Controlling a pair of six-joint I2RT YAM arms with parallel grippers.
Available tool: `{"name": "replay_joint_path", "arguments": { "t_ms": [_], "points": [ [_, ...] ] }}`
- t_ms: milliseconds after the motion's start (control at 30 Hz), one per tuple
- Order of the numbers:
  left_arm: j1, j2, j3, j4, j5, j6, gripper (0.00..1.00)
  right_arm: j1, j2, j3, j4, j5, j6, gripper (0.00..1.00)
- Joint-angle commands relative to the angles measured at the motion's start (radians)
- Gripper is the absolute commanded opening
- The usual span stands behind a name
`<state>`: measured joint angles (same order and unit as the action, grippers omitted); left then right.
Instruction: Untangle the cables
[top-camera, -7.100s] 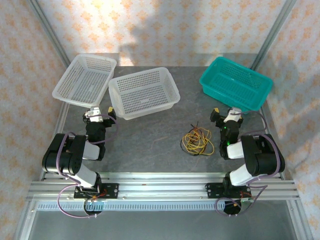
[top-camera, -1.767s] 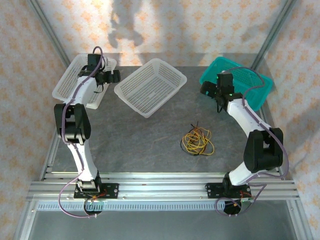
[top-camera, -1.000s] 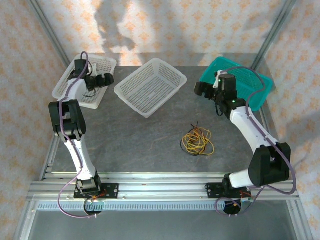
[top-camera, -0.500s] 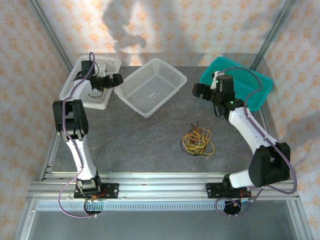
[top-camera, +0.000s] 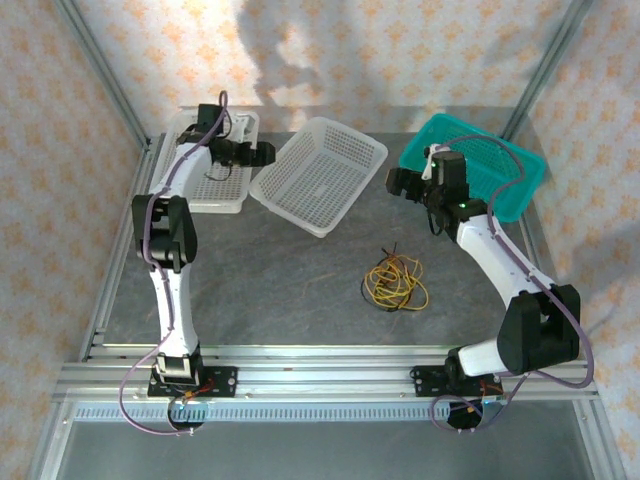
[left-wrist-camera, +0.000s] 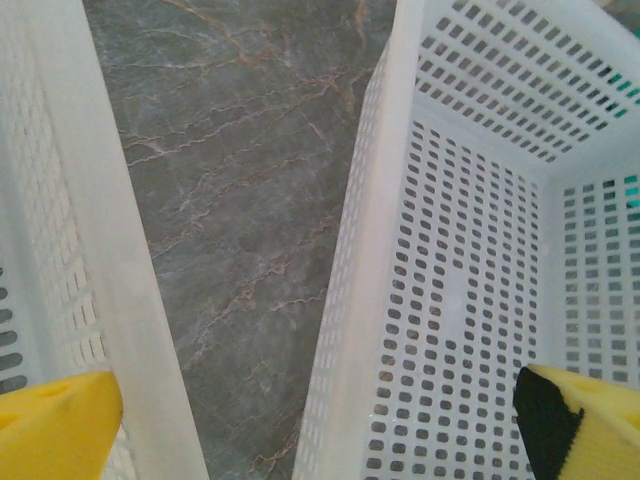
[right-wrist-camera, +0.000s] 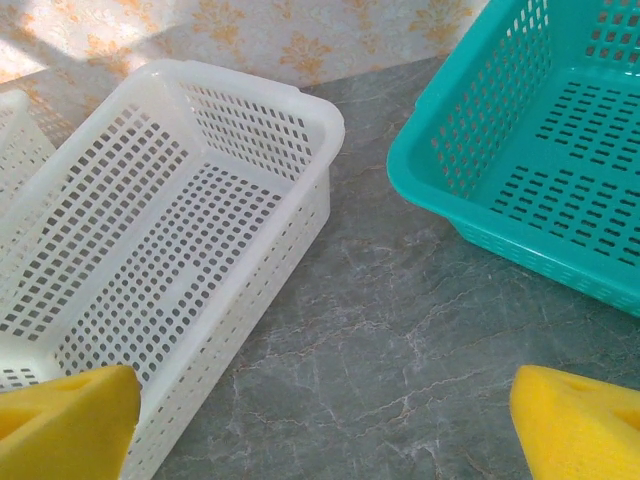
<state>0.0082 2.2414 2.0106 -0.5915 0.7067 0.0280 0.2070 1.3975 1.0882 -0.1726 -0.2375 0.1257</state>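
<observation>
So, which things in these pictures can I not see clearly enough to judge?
- Cables: top view, too small to count the wires or trace their crossings.
- Left white basket: top view, partly covered by the left arm.
- Teal basket: right wrist view, cut off by the picture's edges.
</observation>
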Motion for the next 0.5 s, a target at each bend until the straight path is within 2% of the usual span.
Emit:
{"name": "replay_joint_path", "arguments": {
  "t_ms": [0,467],
  "points": [
    [-0.036,0.043,0.066,-0.116,-0.047,0.061,0.99,0.006,-0.015,-0.007,-0.011,0.039,-0.004,0.95],
    [-0.118,0.096,0.148,-0.158,-0.317,0.075,0.99,0.006,0.004,-0.003,-0.022,0.055,0.003,0.95]
  ]
}}
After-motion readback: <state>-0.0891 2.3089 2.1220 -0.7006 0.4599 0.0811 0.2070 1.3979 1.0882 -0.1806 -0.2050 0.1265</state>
